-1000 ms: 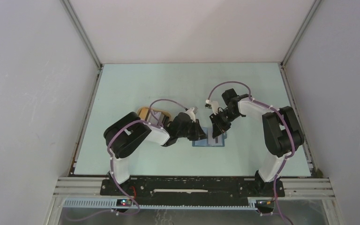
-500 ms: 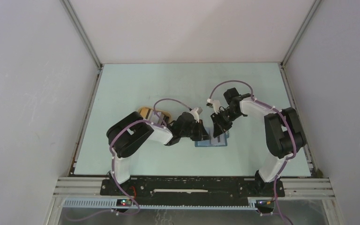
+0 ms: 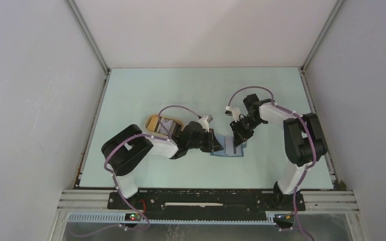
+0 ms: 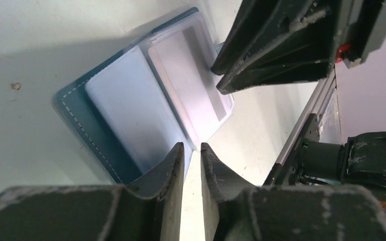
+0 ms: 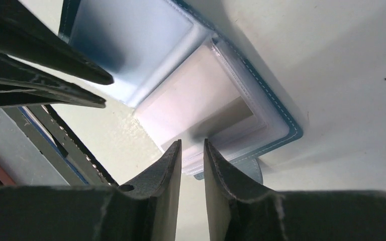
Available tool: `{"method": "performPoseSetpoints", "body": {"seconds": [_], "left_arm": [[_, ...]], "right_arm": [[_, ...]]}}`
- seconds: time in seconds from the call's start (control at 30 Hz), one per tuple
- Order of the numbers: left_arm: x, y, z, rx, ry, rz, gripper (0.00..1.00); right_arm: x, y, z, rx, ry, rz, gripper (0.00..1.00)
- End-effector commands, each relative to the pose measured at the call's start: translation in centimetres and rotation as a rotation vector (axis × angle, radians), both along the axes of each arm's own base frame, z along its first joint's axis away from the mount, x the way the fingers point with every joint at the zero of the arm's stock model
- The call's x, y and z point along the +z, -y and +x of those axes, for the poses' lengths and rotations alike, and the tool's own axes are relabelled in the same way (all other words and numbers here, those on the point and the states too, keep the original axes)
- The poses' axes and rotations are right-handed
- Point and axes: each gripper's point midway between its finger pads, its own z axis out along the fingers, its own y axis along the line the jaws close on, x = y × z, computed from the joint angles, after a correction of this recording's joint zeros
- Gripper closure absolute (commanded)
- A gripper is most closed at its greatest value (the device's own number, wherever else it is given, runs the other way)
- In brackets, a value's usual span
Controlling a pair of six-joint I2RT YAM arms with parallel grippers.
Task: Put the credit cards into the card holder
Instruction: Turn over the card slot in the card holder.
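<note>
Card holder [image 3: 229,150] lies open between left hand [image 4: 192,148] and right hand [image 5: 192,145], perhaps touching.

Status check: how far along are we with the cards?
Done: the card holder lies open, a pale card seemingly in its clear sleeve. In hand: nothing visible; the left gripper and right gripper hover over it, jaws nearly closed. Left: a grey card apparently waits in the tan tray.

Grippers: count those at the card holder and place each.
2. The left gripper is at the left edge of the card holder; the right gripper is over its far right part. Neither is hidden.
</note>
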Motion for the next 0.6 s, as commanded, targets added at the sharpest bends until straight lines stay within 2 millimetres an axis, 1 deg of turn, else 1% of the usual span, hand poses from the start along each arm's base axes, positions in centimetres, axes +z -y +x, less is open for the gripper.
{"method": "performPoseSetpoints", "body": {"seconds": [0.0, 0.1, 0.23, 0.27, 0.4, 0.57], "left_arm": [[2.2, -0.7, 0.2, -0.001, 0.094, -0.026, 0.76], [2.8, -1.2, 0.2, 0.002, 0.117, -0.035, 0.76], [4.3, -2.3, 0.3, 0.011, 0.173, -0.046, 0.76], [4.7, -2.8, 0.5, 0.02, 0.19, -0.043, 0.76], [6.7, -5.0, 0.9, 0.047, 0.28, -0.004, 0.76], [9.9, -8.3, 1.6, 0.103, 0.432, 0.082, 0.73]], "right_arm": [[-0.3, 1.1, 0.9, -0.011, 0.012, -0.061, 0.68], [0.9, 0.3, 0.6, 0.011, 0.026, 0.0, 0.68], [3.4, -0.8, 0.5, 0.039, 0.08, 0.082, 0.68], [4.1, -1.0, 0.5, 0.044, 0.1, 0.103, 0.67], [6.3, -1.7, 0.3, 0.059, 0.15, 0.163, 0.66], [7.7, -2.2, 0.0, 0.075, 0.174, 0.212, 0.66]]}}
